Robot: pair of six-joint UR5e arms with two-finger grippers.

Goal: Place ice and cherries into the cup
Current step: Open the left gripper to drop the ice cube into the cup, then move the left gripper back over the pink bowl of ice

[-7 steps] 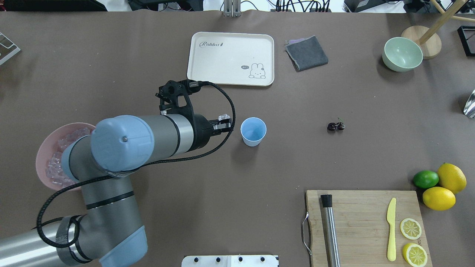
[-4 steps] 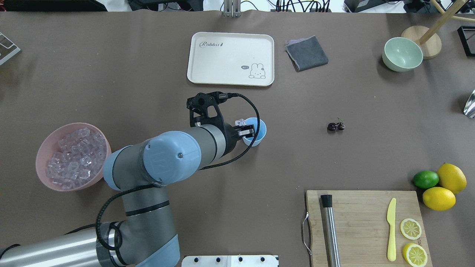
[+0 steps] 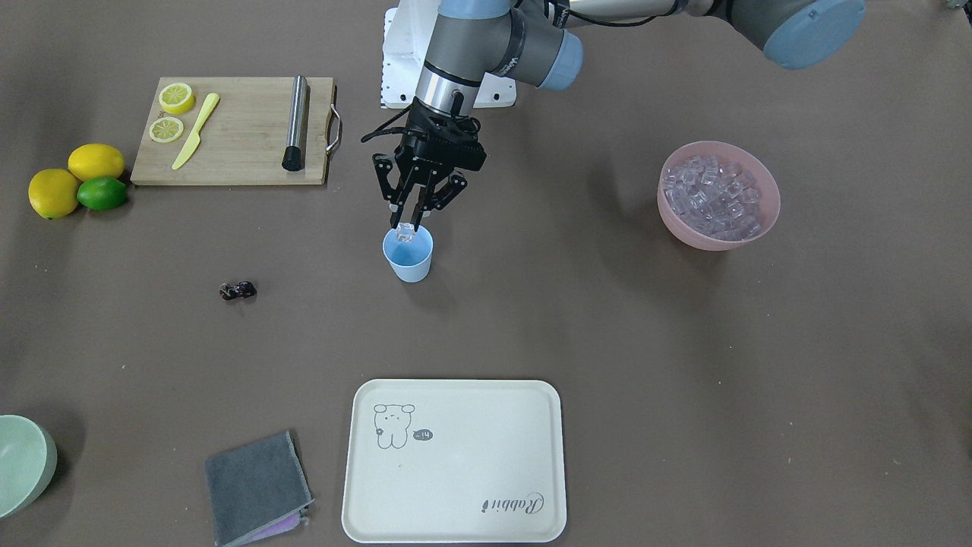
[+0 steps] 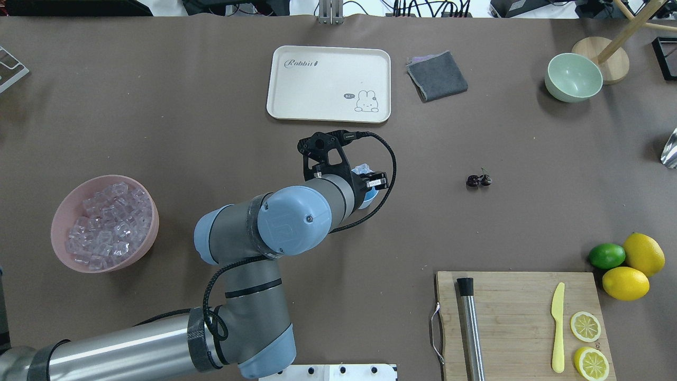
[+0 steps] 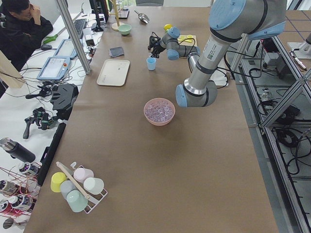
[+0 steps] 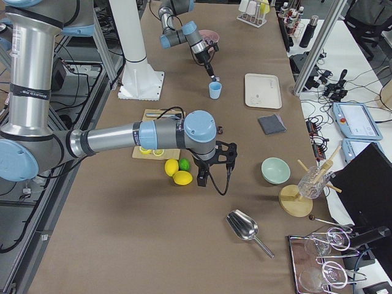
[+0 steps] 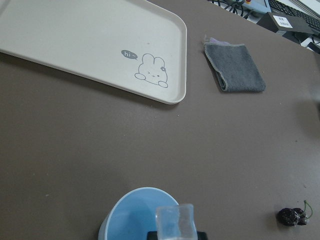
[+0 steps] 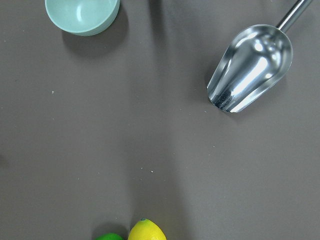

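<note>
My left gripper [image 3: 406,226] is shut on one clear ice cube [image 3: 405,233] and holds it right over the mouth of the light blue cup [image 3: 408,260]. In the left wrist view the cube [image 7: 174,223] hangs above the cup's rim [image 7: 131,212]. In the overhead view the wrist hides most of the cup [image 4: 369,198]. The rest of the ice [image 4: 106,222] fills the pink bowl [image 4: 60,225] at the left. The dark cherries [image 4: 478,180] lie on the table right of the cup. My right gripper [image 6: 211,174] shows only in the exterior right view; I cannot tell its state.
A cream rabbit tray [image 4: 328,82] and a grey cloth [image 4: 437,75] lie beyond the cup. A pale green bowl [image 4: 573,76] stands far right. A cutting board [image 4: 518,317] carries a knife, a metal rod and lemon slices, with lemons and a lime [image 4: 606,255] beside it. A metal scoop [image 8: 250,67] lies near the right arm.
My left arm has swung right from beside the pink bowl, carrying the ice cube from left of the cup to directly over its mouth.
</note>
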